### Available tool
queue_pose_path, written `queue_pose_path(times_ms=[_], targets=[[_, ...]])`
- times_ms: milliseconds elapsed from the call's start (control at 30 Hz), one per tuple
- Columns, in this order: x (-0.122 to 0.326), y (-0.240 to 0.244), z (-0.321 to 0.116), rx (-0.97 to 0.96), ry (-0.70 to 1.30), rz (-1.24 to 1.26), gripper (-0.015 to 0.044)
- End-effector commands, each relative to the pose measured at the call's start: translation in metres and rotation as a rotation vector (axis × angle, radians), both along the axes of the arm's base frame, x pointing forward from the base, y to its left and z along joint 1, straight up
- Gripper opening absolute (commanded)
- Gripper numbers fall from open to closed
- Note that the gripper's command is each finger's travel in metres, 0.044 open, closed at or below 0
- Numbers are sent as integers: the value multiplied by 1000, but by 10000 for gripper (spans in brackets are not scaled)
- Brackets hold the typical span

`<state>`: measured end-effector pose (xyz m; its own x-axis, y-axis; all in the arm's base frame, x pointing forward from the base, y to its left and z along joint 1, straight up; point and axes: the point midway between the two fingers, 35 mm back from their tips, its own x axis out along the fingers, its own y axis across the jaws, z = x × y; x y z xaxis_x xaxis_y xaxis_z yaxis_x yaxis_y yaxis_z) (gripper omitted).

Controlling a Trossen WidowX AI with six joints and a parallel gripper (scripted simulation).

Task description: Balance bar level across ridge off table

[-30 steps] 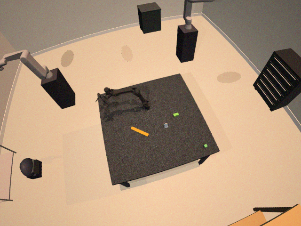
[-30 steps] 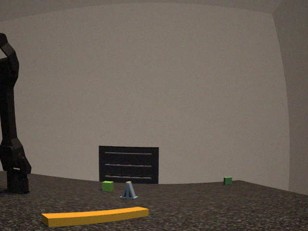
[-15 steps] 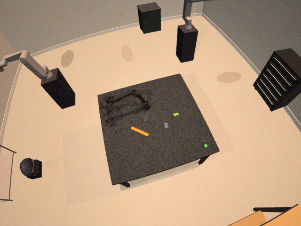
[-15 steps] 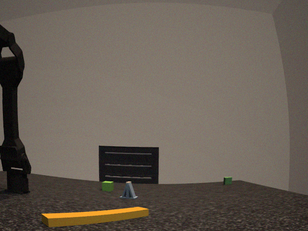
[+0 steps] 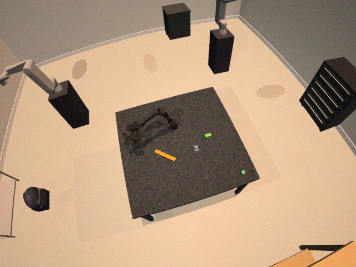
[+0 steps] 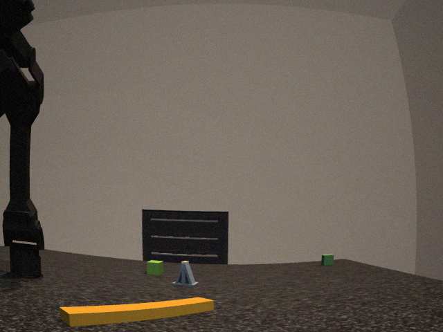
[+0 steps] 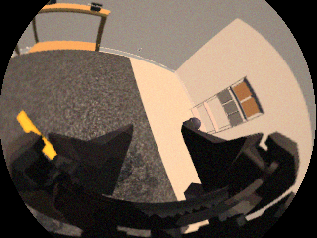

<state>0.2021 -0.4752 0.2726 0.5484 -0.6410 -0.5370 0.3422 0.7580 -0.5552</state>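
Note:
The orange bar (image 5: 164, 155) (image 6: 139, 312) lies flat on the dark table (image 5: 183, 183). In the wrist view the bar (image 7: 26, 122) shows at the far left, partly hidden by the finger on that side. The small grey-blue ridge (image 5: 196, 148) (image 6: 184, 274) stands upright on the table with nothing on it, apart from the bar. My gripper (image 5: 129, 142) (image 7: 158, 127) is open and empty, above the table's left part in the top view, to the left of the bar. It is out of frame in the exterior view.
A lime green block (image 5: 208, 134) (image 6: 154, 267) lies behind the ridge in the exterior view. A smaller green cube (image 5: 243, 172) (image 6: 327, 259) sits near the table's far right corner. My arm's base (image 5: 173, 125) stands on the table behind the bar in the top view.

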Motion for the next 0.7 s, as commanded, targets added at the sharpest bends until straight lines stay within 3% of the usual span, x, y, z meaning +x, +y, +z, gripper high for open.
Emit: queue_pose_path(times_ms=[0, 667], targets=[[27, 20, -19, 55, 57, 62, 315], [108, 133, -89, 251, 348, 357, 315]])
